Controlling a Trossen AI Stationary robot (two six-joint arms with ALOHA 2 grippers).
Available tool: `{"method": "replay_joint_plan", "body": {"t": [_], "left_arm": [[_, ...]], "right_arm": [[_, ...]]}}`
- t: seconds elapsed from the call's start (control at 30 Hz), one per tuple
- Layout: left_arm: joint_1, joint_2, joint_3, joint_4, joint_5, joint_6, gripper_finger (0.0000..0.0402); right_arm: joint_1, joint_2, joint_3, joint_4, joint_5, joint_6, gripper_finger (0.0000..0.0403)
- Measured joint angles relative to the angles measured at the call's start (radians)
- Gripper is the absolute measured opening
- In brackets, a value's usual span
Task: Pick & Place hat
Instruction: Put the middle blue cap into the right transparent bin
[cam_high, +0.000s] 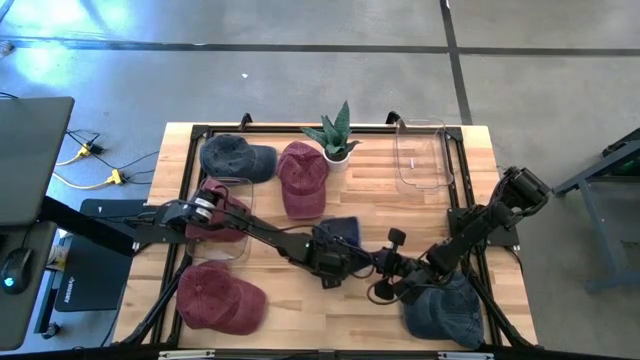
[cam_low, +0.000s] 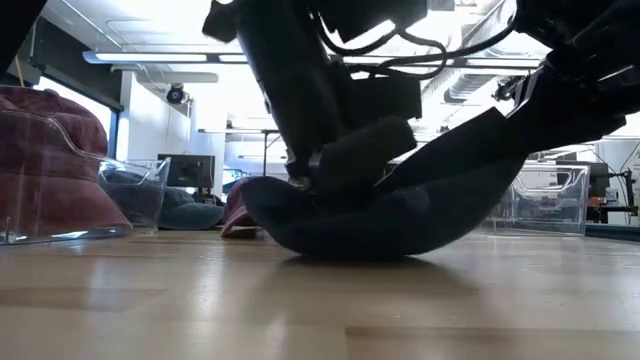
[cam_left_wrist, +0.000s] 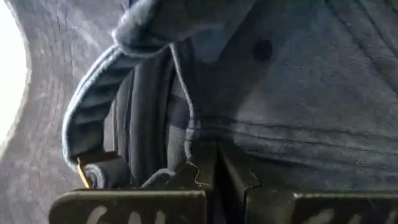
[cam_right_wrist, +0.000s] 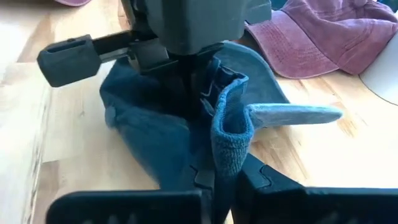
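High view shows the navy hat near table centre, with the left gripper pinching its fabric from nine o'clock. The right gripper clamps its rim from four o'clock, probably sharing and stretching it so it can be carried toward a bin.

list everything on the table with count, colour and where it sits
held cap: 1, dark blue, table centre, pinched from both sides by the two grippers
other blue caps: 2, dark blue, one at the far left, one at the near right corner
maroon caps: 3, one beside the plant, one at the near left, one inside the left bin
clear bins: 2, see-through plastic, one mid left, one at the far right
plant: 1, green in a white pot, far centre
table: 1, light wood
left gripper: 1, dark, shut on the held cap
right gripper: 1, dark, shut on the held cap
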Motion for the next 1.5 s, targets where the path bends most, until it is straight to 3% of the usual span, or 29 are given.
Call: {"method": "replay_joint_plan", "body": {"t": [0.17,0.33,0.57,0.8,1.07,1.3,1.43,1.5], "left_arm": [[-0.032,-0.009,0.108,-0.191,0.001,-0.003,0.0005],[-0.079,-0.011,0.167,-0.328,-0.065,-0.014,0.0005],[-0.120,-0.012,0.172,-0.380,-0.155,-0.020,0.0005],[-0.077,-0.012,0.110,-0.397,-0.071,-0.053,0.0005],[-0.130,-0.096,0.145,-0.567,-0.296,-0.183,0.0005],[-0.222,-0.104,0.115,-0.343,-0.392,0.011,0.0005],[-0.230,-0.087,0.073,-0.139,-0.317,0.212,0.0008],[-0.220,-0.079,0.058,-0.118,-0.277,0.293,0.0021]], "right_arm": [[0.000,0.000,0.000,0.005,0.007,0.000,0.0009],[0.000,0.000,0.000,0.011,0.021,0.005,0.0007],[0.000,0.000,0.000,0.011,0.029,0.019,0.0014],[0.000,0.000,0.000,0.012,0.022,0.020,0.0006],[-0.014,0.000,0.000,0.003,0.047,0.085,0.0015],[-0.016,0.000,0.000,-0.020,0.046,0.121,0.0008],[-0.016,0.000,0.000,-0.021,0.050,0.121,0.0015],[-0.016,0.000,0.000,-0.021,0.050,0.121,0.0018]]}}
